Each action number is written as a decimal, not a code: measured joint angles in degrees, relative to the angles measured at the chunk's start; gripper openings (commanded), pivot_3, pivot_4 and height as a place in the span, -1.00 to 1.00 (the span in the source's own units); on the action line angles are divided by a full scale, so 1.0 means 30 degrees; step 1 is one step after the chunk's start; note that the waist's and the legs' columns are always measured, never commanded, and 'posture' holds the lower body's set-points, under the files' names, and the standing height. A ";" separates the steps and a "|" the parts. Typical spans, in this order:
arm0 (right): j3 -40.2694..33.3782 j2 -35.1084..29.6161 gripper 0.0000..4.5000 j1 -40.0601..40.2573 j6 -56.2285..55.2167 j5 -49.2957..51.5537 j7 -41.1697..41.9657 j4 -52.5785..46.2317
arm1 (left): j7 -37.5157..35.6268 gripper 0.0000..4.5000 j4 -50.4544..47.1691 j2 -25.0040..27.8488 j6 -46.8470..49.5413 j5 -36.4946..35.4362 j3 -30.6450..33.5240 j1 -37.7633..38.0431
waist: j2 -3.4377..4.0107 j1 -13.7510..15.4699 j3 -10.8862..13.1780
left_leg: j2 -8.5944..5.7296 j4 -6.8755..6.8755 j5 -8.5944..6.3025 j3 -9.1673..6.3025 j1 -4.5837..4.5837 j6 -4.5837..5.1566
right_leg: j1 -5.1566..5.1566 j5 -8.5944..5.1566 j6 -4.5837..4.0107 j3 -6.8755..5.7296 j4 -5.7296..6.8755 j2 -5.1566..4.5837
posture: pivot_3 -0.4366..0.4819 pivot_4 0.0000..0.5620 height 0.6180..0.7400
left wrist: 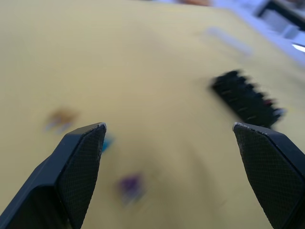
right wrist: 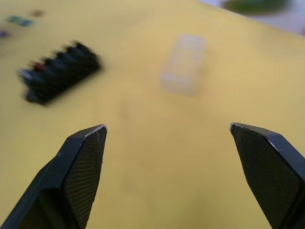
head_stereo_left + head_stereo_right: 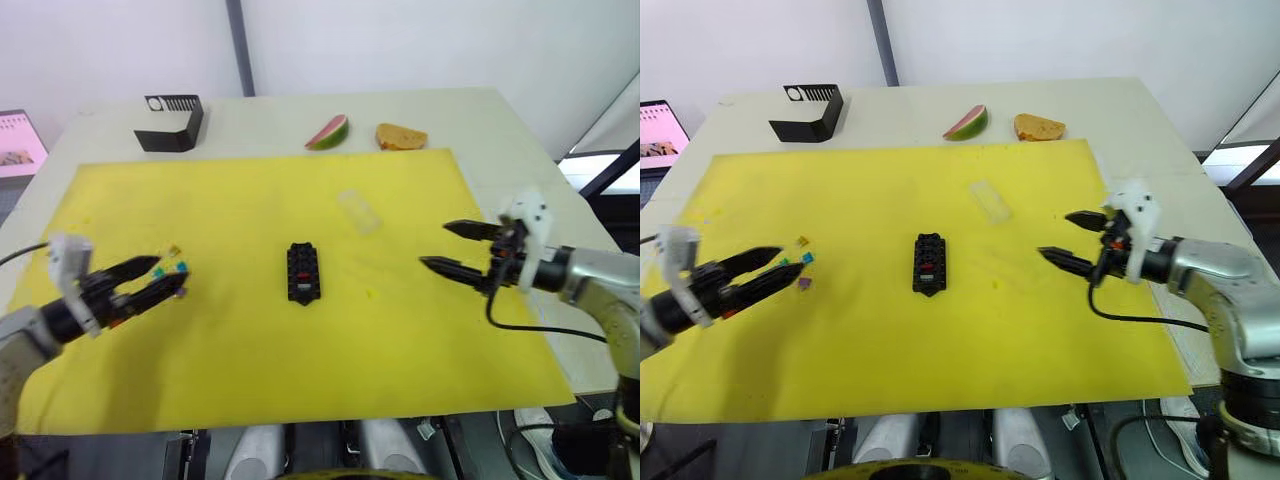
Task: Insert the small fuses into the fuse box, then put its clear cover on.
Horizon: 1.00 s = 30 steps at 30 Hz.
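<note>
Nearest the robot, the left gripper is held low over the yellow mat, to the left of the fuse box, with its two black fingers spread apart and nothing between them. Just beside its fingertips, a small cluster of loose fuses is scattered on the mat: an amber one, a teal one and a purple one can be made out, all well to the left of the fuse box. In the left wrist view the purple fuse is seen between the open fingers but not touched by them.

The fuse box is placed near the middle of the mat, lying flat with its long side running away from the robot. A red fuse is seen seated in one of its slots, and a pale piece appears to sit in the slot beside it.

To the right of the fuse box, the right gripper is held above the mat, its fingers wide apart and empty.

Beyond the fuse box and slightly to its right, the clear cover is lying on the mat, apart from everything else.

Farther off, past the mat's far edge, a watermelon slice and a piece of bread are set on the white table. To the far left of the fuse box, a black angular holder with white vent stripes is stood.
</note>
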 measured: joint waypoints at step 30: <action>0.8524 0.3346 0.96 -0.8893 0.1256 0.5202 0.1628 -0.3361 | 0.2431 1.00 1.1759 0.2992 1.4449 -0.5034 -0.0547 -0.8633 | -0.0022 0.0117 -0.0008 | -0.0006 0.0002 0.0002 -0.0004 -0.0030 -0.0009 | -0.0044 0.0001 -0.0001 -0.0003 0.0006 -0.0017 | -0.05 -0.47 1.00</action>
